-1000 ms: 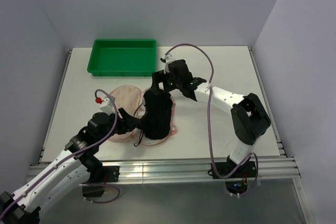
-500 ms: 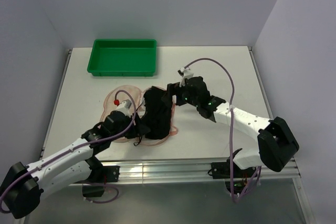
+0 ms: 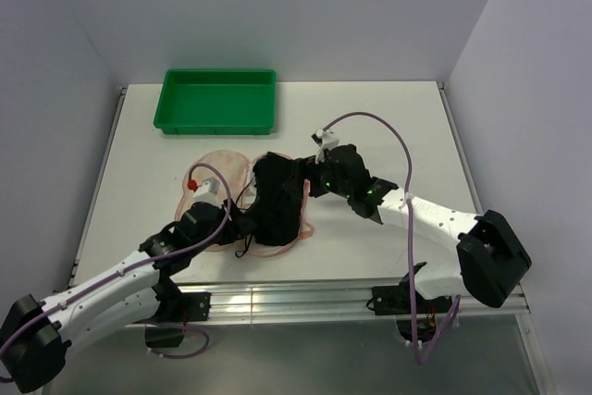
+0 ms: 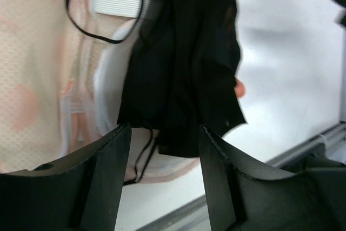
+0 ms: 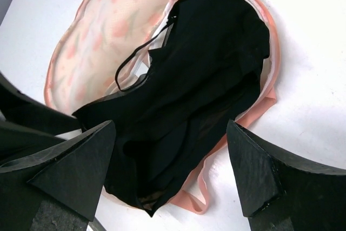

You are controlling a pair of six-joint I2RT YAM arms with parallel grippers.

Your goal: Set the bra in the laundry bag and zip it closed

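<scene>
The pale pink laundry bag [image 3: 217,178] lies open and flat on the white table. The black bra [image 3: 277,201] lies bunched over its right half, with thin straps trailing onto the lining. My left gripper [image 3: 245,222] is open at the bra's left edge. In the left wrist view the bra [image 4: 184,68] hangs down between my open fingertips, over the bag's lining [image 4: 38,79]. My right gripper [image 3: 298,180] is wide open just above the bra's far right end. The right wrist view shows the bra [image 5: 189,96] on the bag [image 5: 108,31] between my spread fingers, and the pink loop [image 5: 197,198] near its edge.
A green plastic tray [image 3: 217,122] stands at the back left, just beyond the bag. Purple-grey walls close in the table on three sides. A metal rail [image 3: 305,298] runs along the near edge.
My right gripper has come toward the near edge and to the right from the raised end of the bra, and the bra has sunk lower onto the bag. My left gripper has come down at the bra's edge.
</scene>
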